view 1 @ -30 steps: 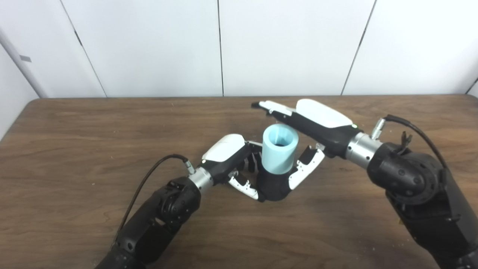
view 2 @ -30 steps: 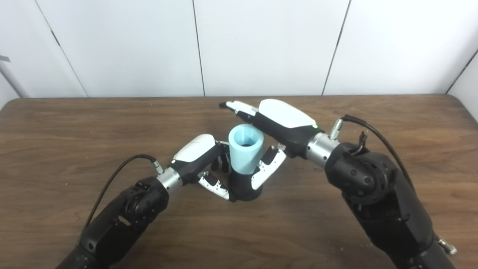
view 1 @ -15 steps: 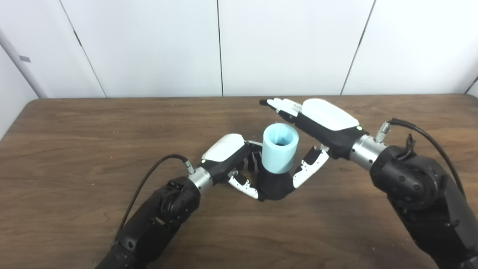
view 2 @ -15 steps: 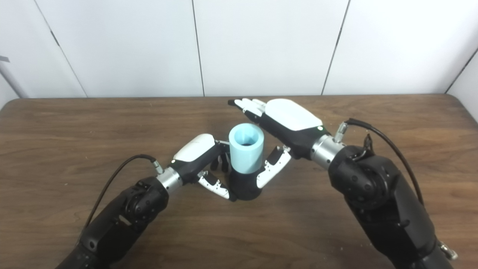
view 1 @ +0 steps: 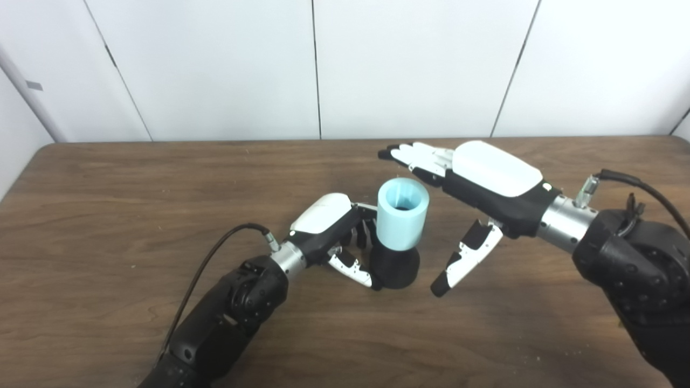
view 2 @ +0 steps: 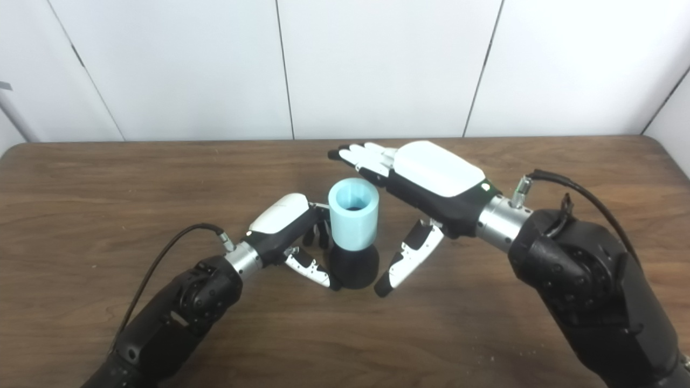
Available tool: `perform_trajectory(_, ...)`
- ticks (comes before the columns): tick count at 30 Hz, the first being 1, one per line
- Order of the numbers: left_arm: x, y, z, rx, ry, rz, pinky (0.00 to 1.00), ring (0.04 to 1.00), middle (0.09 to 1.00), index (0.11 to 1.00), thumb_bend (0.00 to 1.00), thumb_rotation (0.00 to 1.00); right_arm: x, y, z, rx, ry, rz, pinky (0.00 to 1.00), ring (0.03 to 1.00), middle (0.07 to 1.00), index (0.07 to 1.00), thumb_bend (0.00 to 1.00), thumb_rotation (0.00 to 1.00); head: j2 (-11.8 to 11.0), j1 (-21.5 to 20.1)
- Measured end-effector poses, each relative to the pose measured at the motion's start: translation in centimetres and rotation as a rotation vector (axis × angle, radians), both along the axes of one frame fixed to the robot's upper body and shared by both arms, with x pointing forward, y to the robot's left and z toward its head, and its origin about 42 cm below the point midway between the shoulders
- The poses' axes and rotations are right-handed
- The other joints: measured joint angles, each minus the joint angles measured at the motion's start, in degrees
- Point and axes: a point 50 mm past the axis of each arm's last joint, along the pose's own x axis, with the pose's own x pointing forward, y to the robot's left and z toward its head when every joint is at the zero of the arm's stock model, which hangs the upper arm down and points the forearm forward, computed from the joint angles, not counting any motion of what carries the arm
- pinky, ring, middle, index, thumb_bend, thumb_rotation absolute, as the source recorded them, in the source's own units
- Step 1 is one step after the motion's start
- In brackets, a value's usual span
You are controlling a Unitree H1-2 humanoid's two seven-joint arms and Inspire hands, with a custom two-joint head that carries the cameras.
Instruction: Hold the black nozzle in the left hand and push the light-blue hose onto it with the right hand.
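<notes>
The light-blue hose stands upright, seated on the black nozzle, which rests on the wooden table. My left hand is curled around the nozzle's left side, thumb along its front. My right hand is open and empty to the right of the hose, fingers stretched out flat behind its top, thumb pointing down clear of the nozzle. The same scene shows in the right eye view, with the hose, the nozzle and the right hand.
White wall panels stand behind the table's far edge. Cables run from both wrists.
My right hand has let go of the hose and drawn back to the right. Its thumb has come off the nozzle. The left hand, hose and nozzle have stayed put.
</notes>
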Motion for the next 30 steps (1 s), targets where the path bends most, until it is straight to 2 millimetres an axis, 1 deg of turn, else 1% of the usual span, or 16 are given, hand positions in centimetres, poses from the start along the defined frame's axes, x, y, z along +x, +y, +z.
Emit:
perform_trajectory(6,0.0,0.1,0.0,-0.002,0.001,0.003,0.48,0.467,0.491,0.475,0.53,0.00,-0.7,-0.4,0.8,0.025,-0.010,0.021,1.00,1.000,1.000,1.000,1.00,0.45,0.44,0.09)
perform_trajectory(17,0.0,0.1,-0.1,-0.005,0.003,0.004,0.50,0.470,0.493,0.474,0.53,0.00,-0.6,-0.1,0.5,0.014,-0.003,0.045,1.00,1.000,1.000,1.000,1.00,0.44,0.53,0.09)
perform_trajectory(20,0.0,0.1,-0.1,-0.005,0.003,0.004,0.48,0.470,0.494,0.473,0.53,0.00,-0.6,0.1,0.5,0.010,-0.004,0.048,1.00,1.000,1.000,1.000,1.00,0.42,0.53,0.09)
perform_trajectory(25,-0.1,0.1,-0.1,-0.006,0.003,0.004,0.47,0.469,0.493,0.473,0.53,0.00,-0.5,0.7,0.3,0.000,0.002,0.060,1.00,1.000,1.000,1.000,1.00,0.41,0.70,0.18)
perform_trajectory(30,-0.1,0.2,-0.1,-0.006,0.003,0.005,0.49,0.475,0.502,0.468,0.52,0.00,-0.3,1.4,0.3,-0.011,0.004,0.083,1.00,1.000,1.000,1.000,1.00,0.40,0.70,0.09)
